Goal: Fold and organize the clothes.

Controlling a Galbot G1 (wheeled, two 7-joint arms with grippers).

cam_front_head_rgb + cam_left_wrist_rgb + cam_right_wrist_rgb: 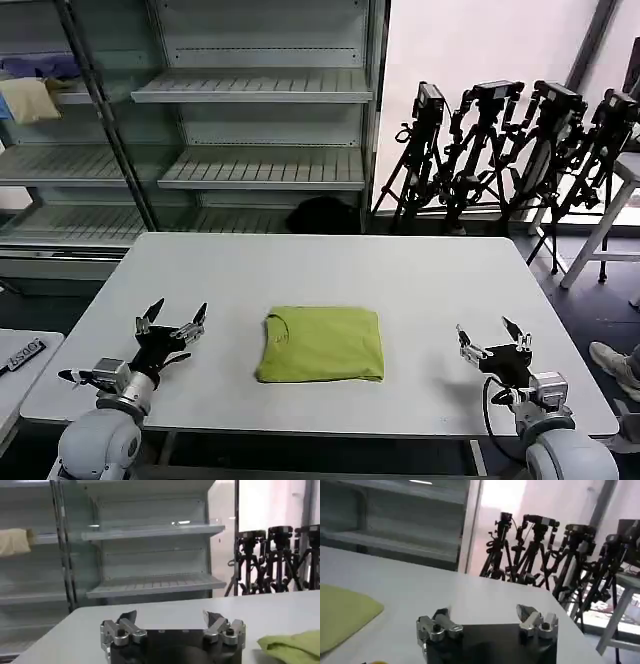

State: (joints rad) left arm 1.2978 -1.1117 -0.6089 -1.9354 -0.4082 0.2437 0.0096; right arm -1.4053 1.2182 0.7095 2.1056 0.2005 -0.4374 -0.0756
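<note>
The lime yellow-green T-shirt (321, 344) lies folded into a neat rectangle on the white table (300, 270), near the middle of its front half, neck opening toward the left. My left gripper (177, 317) rests open to the left of the shirt, well apart from it. My right gripper (490, 335) rests open to the right of the shirt, also apart. The left wrist view shows my left gripper (171, 618) with nothing between its fingers and a corner of the shirt (292, 646). In the right wrist view my right gripper (485, 614) is empty beside the shirt's edge (342, 617).
Grey metal shelves (260, 95) stand behind the table, with a pale cream cloth (30, 98) on a left shelf. Black tripods (510, 150) cluster at the back right. A second table (20, 365) sits at the left with a dark remote-like object (22, 353).
</note>
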